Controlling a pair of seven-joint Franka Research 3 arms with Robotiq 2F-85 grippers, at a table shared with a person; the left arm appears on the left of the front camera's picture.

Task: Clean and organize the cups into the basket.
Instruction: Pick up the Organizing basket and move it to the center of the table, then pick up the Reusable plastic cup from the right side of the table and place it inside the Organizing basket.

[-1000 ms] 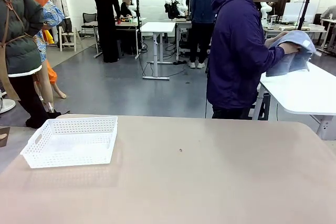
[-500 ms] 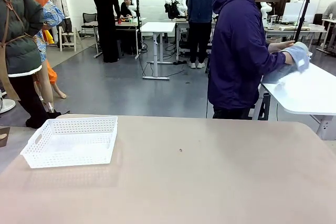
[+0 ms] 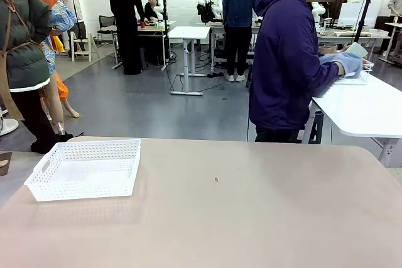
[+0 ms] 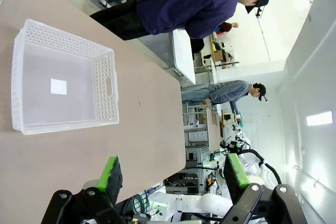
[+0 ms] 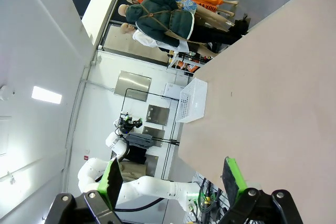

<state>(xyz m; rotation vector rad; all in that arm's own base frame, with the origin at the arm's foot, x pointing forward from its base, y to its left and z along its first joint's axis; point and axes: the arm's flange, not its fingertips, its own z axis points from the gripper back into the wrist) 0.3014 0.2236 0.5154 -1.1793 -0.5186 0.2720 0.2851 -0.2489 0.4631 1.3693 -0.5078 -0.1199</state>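
- The room is a big open workshop with a grey floor (image 3: 144, 108), a white back wall and several white tables farther off, where other people stand at work.
- The near surface (image 3: 251, 218) is a wide tan top with rounded far corners. It is bare apart from one small dark speck (image 3: 216, 179) close to its middle.
- The basket (image 3: 38, 183) sits on the left part of the surface, near the far edge. It is white and shallow, with small-hole lattice walls and a handle cut-out in the end wall. In the left wrist view its floor carries nothing but a small white label (image 4: 58, 86).
- A person (image 3: 286, 61) in a dark purple hooded top stands just beyond the far edge, right of the middle, and is turned toward a white side table (image 3: 370, 111).
- Over that side table the person's hands hold a blue cloth (image 3: 347, 63) against what looks like the pale mint cup (image 3: 357, 48). It is well apart from the basket, and too small to tell more about it.
- The left claw (image 4: 173, 174) hangs above the surface on the robot's side of the basket. Its green-padded fingers are spread wide, with nothing between them.
- The right claw (image 5: 173, 181) is likewise spread wide and grips nothing. Beyond its fingers lies bare tan top, with the basket far off at the other end.
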